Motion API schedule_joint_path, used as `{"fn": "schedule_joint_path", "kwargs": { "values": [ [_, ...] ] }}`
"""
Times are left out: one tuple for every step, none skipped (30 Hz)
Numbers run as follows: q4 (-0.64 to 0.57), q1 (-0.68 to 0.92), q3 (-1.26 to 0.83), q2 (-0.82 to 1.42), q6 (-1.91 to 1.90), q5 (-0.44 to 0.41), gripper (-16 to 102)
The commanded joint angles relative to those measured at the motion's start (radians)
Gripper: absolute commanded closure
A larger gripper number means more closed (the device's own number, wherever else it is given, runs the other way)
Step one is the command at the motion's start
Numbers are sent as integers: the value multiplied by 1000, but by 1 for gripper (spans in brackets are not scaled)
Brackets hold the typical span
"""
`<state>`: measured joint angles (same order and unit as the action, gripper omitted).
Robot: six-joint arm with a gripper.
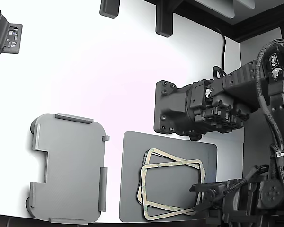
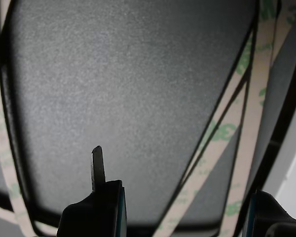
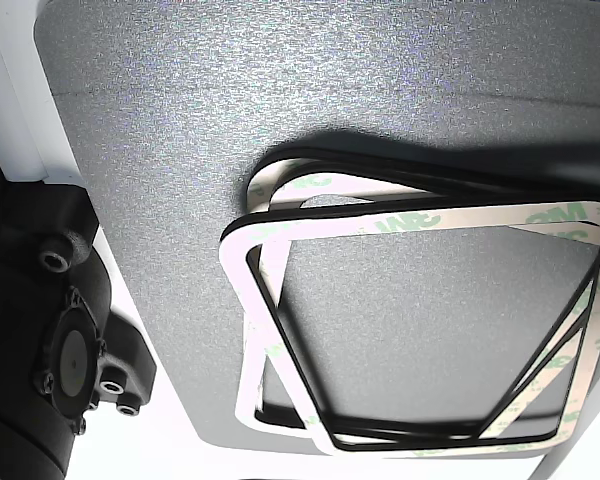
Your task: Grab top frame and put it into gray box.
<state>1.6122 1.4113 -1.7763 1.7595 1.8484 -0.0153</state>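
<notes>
Top frame (image 1: 173, 164) lying skewed on its twin (image 1: 150, 153), both on the dark mat (image 1: 132, 189) beside the empty gray box (image 1: 68, 165); fingers (image 2: 98, 165) spread open low over the frames' edge, holding nothing. Risk: pinching both frames together, or dragging the lower one along, given thin overlapping rims. Faint green print on the frames, possibly "3M", not clearly legible.

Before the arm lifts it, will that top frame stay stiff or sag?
Probably sags: the top frame is a thin, narrow band around a hollow middle, so a one-sided grip leaves most unsupported. Likely very light. It lies skewed across the second frame beneath, so it could drag that one.
</notes>
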Motion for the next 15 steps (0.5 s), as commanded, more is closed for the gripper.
{"fn": "schedule_joint_path", "kwargs": {
  "values": [
    [0, 11, 55, -15, -23, 2, -14],
    [-3, 17, 61, -26, -29, 2, -14],
    [-8, 25, 69, -35, -34, 2, -14],
    [-11, 31, 75, -46, -38, 2, -14],
    [-12, 38, 87, -58, -44, 2, -13],
    [-15, 49, 95, -71, -51, -2, -12],
    [-21, 58, 103, -81, -52, -2, -12],
    [-28, 67, 109, -91, -54, -3, -11],
    [-38, 75, 110, -101, -63, -6, -10],
    [-52, 81, 107, -109, -72, -6, -9],
    [-67, 86, 104, -118, -75, -6, -9],
    [-77, 92, 104, -126, -78, -6, -7],
    [-86, 95, 106, -135, -84, -6, -6],
    [-91, 98, 107, -146, -91, -6, -4],
    [-94, 101, 110, -153, -100, -6, -4]
  ]
}}
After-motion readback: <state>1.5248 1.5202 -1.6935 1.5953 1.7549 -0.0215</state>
